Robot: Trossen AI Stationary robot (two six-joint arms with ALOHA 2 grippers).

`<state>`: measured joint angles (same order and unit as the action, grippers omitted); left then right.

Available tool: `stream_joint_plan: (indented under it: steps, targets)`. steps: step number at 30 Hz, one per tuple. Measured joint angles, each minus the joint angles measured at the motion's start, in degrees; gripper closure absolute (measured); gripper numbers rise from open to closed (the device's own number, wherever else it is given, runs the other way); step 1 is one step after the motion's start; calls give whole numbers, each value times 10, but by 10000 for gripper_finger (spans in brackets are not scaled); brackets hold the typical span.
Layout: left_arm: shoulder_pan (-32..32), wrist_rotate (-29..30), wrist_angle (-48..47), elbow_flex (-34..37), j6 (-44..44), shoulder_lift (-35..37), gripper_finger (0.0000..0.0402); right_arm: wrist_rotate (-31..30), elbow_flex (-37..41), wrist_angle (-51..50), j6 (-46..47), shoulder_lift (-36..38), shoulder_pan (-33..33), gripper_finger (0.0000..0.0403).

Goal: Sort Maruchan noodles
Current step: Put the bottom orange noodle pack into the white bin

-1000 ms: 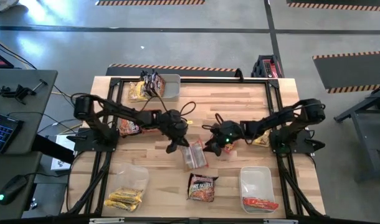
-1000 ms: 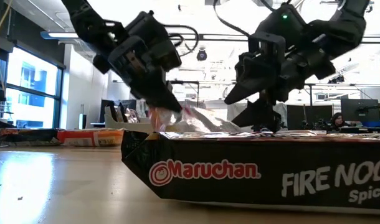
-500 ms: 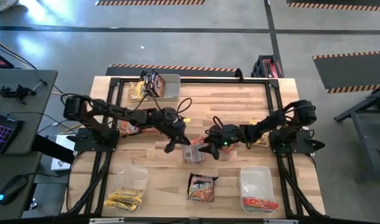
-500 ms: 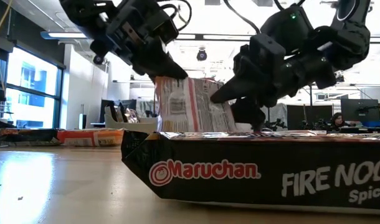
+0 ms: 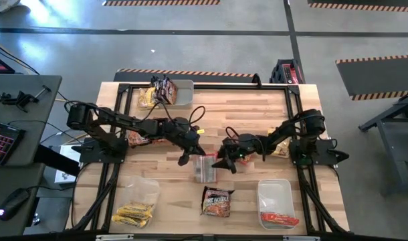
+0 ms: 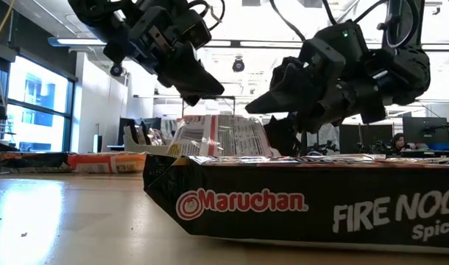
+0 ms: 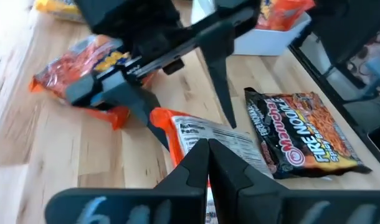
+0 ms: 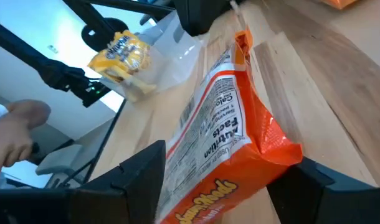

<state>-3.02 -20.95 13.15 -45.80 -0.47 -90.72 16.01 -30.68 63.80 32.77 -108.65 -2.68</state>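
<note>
An orange Maruchan packet [image 5: 205, 167], printed back up, sits at mid-table and shows tilted in the low view [image 6: 218, 136]. My left gripper [image 5: 187, 158] is at its left end. Its fingers are together [image 7: 207, 152], and their tips [image 6: 218, 92] show above the packet's top edge with a gap. My right gripper [image 5: 224, 161] is open at the packet's right end, one finger on each side of it [image 8: 230, 155]. A dark Fire Noodle packet [image 5: 217, 201] lies flat nearer the near edge. My left gripper points down over the packet's left end; I cannot tell whether it touches it. My right gripper comes level from the table's right, fingers [image 8: 146, 165] standing astride the packet's orange end [image 8: 274, 146]. I cannot tell whether either finger touches it.
A clear bin at the far edge [image 5: 184, 94] holds dark packets, with a yellow packet [image 5: 148, 99] beside it. The near-left bin [image 5: 140, 191] holds yellow packets and the near-right bin [image 5: 276, 194] a red one. Loose packets lie by each arm's base [image 5: 138, 137] [image 5: 279, 148].
The left gripper raised the orange packet from lying crumpled to standing upright, and the packet has since tipped over to a low tilt. The right gripper moved toward the table's left and now has the packet's right end between its open fingers.
</note>
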Motion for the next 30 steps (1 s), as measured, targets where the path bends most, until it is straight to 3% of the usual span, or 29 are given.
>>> stream_joint_plan:
  steps: [5,13,24,30]
  targets:
    - [-4,50,-24,0,-34,0,389,-1,0,10,-15,-2,0,165]
    - [-26,53,-49,0,-49,0,313,5,-1,17,-20,-2,0,165]
    - [-45,18,-48,0,-70,0,219,31,-37,1,-59,-2,-9,165]
    - [-45,-66,-40,0,-101,0,199,40,-50,-20,-68,-2,-10,165]
